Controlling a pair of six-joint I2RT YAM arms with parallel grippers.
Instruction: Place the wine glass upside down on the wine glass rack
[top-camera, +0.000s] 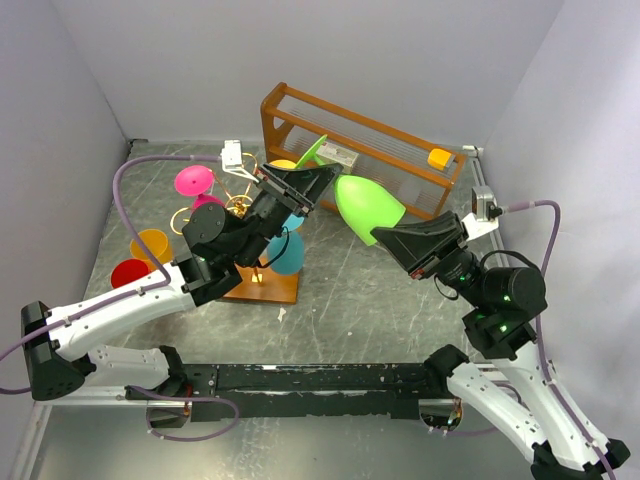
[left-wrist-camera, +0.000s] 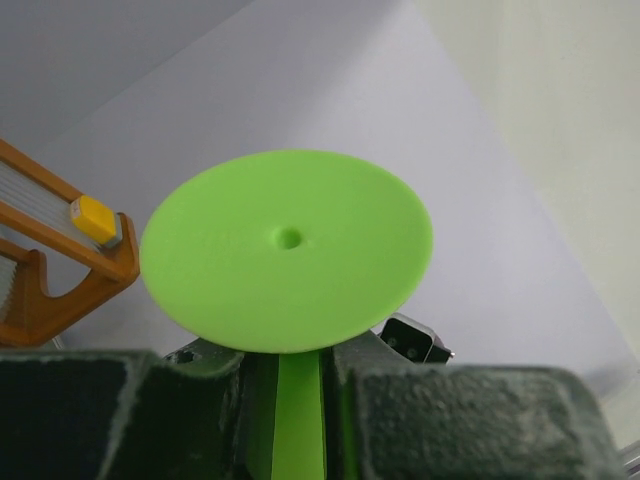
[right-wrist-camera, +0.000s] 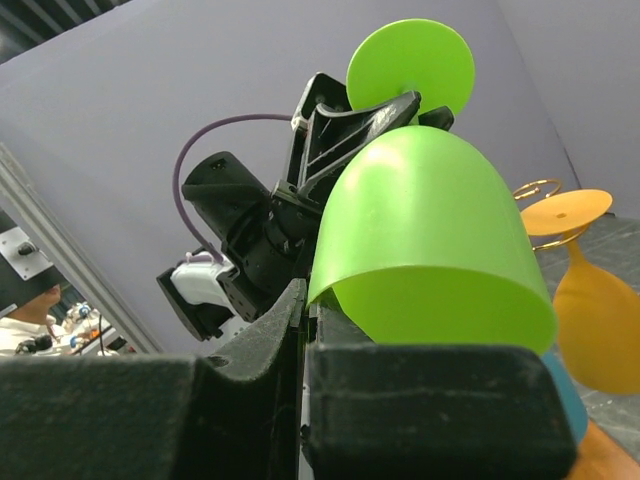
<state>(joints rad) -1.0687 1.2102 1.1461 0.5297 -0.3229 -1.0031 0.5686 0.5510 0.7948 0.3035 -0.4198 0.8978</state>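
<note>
wine glass (top-camera: 370, 205): smooth green, domed bowl, disc foot | right tool (top-camera: 380, 236) pinches rim | left tool (left-wrist-camera: 300, 375) straddles stem, contact unclear

The green wine glass (top-camera: 368, 205) is smooth plastic, dull with a soft shine. The wine glass rack (top-camera: 270, 288) is shiny gold metal wire on a flat wood base. The far shelf (top-camera: 372, 124) is smooth brown wood. The grey table (top-camera: 350, 300) looks like marble.
</note>
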